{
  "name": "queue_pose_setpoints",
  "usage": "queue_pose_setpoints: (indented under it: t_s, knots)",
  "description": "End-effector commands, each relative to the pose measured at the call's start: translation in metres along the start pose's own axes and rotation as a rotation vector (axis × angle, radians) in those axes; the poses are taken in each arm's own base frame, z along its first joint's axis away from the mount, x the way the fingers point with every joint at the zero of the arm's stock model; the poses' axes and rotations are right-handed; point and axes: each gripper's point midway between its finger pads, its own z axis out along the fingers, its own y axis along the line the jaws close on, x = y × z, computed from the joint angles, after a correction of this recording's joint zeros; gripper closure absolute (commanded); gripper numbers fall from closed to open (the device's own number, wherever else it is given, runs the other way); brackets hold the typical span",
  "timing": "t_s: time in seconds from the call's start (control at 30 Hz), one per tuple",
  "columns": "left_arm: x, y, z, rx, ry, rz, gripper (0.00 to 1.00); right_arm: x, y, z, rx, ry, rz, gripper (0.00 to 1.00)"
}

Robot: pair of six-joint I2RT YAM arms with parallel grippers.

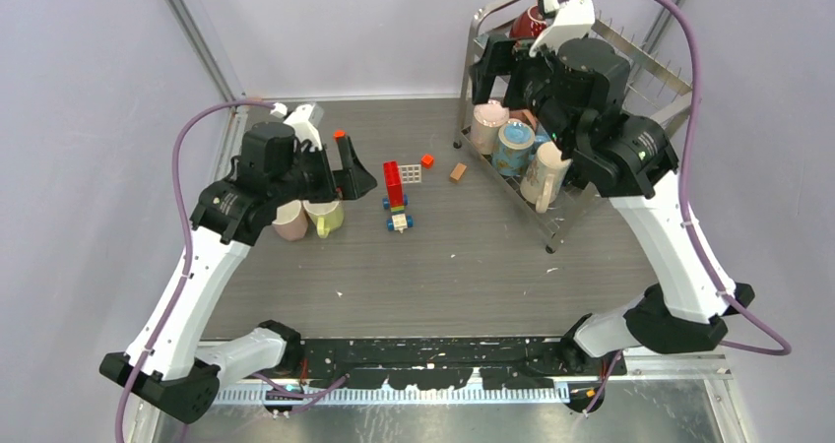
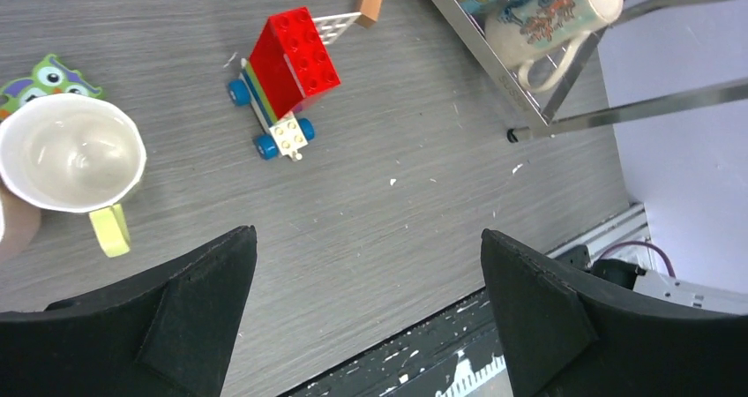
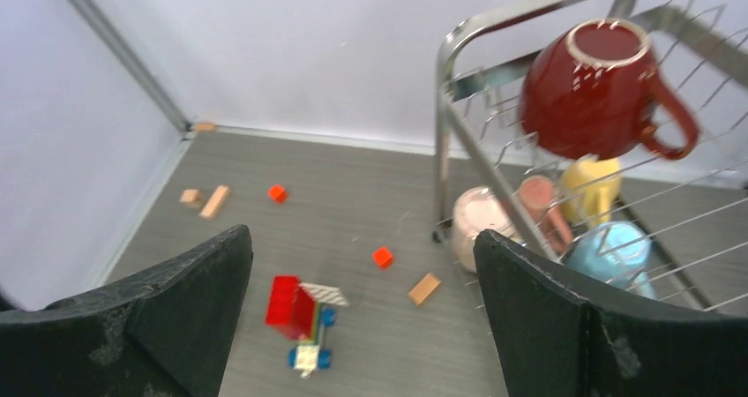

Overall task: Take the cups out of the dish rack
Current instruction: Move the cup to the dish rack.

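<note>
The silver wire dish rack [image 1: 591,182] stands at the back right. A dark red mug [image 1: 527,22] sits upside down on its top tier. A pink mug [image 1: 489,126], a teal patterned mug [image 1: 513,148] and a beige patterned mug [image 1: 545,175] lie in the lower tier. My right gripper [image 1: 502,74] is open and empty, above the rack's left end. In the right wrist view [image 3: 362,234] the red mug [image 3: 591,84] is up to the right. My left gripper [image 1: 340,172] is open and empty over the table. A pale yellow mug [image 2: 75,154] and a pink mug [image 1: 290,221] stand upright beside it.
A red toy block car [image 1: 396,199] stands mid-table, with a red cube [image 1: 426,160] and a wooden block [image 1: 458,171] near the rack. An owl coaster [image 2: 48,75] lies by the yellow mug. More mugs, yellow [image 3: 591,185] and light blue [image 3: 609,251], show in the rack.
</note>
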Motion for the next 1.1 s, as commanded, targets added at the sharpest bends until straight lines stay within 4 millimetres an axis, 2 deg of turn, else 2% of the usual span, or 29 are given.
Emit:
queue_pose_setpoints:
  t_s: [0.0, 0.23, 0.43, 0.57, 0.67, 0.87, 1.07]
  knots:
    - [-0.003, -0.021, -0.005, 0.092, -0.033, 0.015, 0.0, -0.042, -0.033, 0.015, 0.107, -0.115, -0.114, 0.0]
    - [0.006, -0.029, -0.005, 0.126, -0.013, 0.022, 0.0, -0.062, -0.083, 0.054, 0.133, -0.127, -0.107, 0.0]
    - [0.01, -0.034, -0.004, 0.148, 0.002, 0.03, 0.0, -0.057, -0.119, 0.088, 0.044, -0.092, -0.07, 0.0]
    - [0.011, -0.037, -0.004, 0.156, 0.008, 0.034, 0.0, -0.056, -0.162, 0.104, 0.061, -0.083, -0.016, 0.0]
    - [0.013, -0.036, -0.004, 0.152, 0.012, 0.036, 0.0, -0.058, -0.185, 0.112, 0.021, -0.084, 0.046, 0.0]
    - [0.014, -0.036, -0.001, 0.149, 0.019, 0.029, 0.0, -0.051, -0.196, 0.128, -0.037, -0.054, 0.052, 0.0]
    - [0.015, -0.036, 0.0, 0.145, 0.023, 0.029, 0.0, -0.032, -0.201, 0.142, -0.075, -0.007, 0.081, 0.0]
